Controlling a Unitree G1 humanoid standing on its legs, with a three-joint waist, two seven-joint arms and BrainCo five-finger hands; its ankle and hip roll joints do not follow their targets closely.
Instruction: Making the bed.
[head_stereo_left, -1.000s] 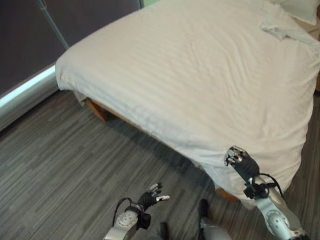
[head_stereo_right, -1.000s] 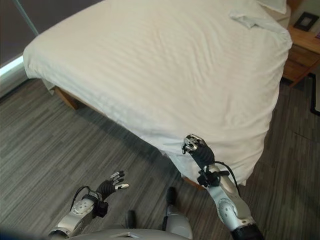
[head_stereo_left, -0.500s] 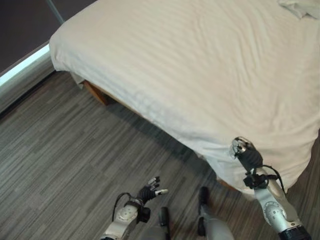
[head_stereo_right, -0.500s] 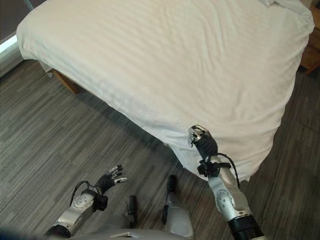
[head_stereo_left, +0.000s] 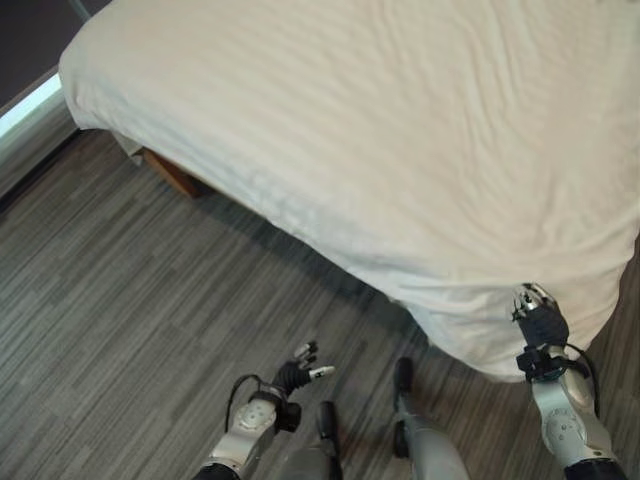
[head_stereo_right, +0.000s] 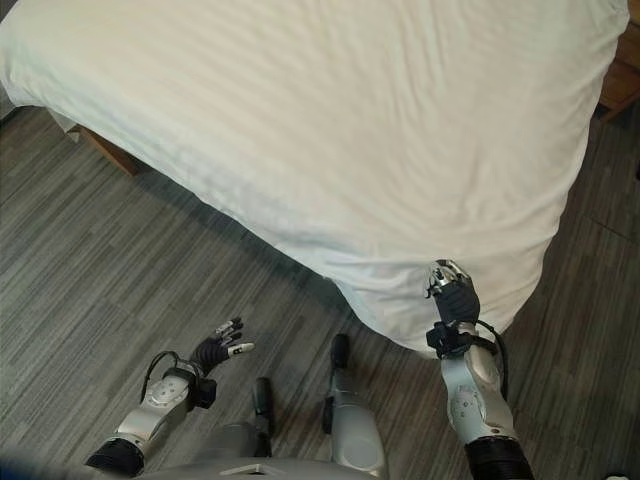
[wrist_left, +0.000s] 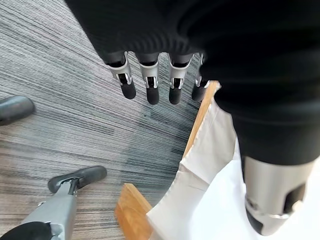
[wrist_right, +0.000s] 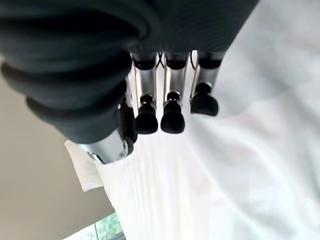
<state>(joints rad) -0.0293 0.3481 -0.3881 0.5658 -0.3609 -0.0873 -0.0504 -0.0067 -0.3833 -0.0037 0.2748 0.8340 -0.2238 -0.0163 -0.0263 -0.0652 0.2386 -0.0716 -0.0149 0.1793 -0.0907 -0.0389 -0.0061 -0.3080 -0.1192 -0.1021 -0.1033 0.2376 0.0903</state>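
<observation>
Two robot hands here: the right robot hand (head_stereo_right: 452, 292) sits against the hanging corner of the white striped duvet (head_stereo_left: 400, 150), fingers curled, though any actual grip is hard to tell. Left robot hand (head_stereo_left: 300, 372) hangs loose and empty over grey plank floor (head_stereo_left: 120, 290). A weak pinch could slip, leaving that corner rumpled.

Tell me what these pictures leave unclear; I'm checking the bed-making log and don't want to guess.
- Right robot hand: whether it pinches the white duvet; in the eye views the hand's back hides the contact, and its wrist view shows curled fingers without settling it.
- Head of the bed: cut off by the eye views' top edge.
- Wooden bed frame: mostly hidden under the duvet.
- Left robot hand: low above the floor, open, holding nothing.
</observation>
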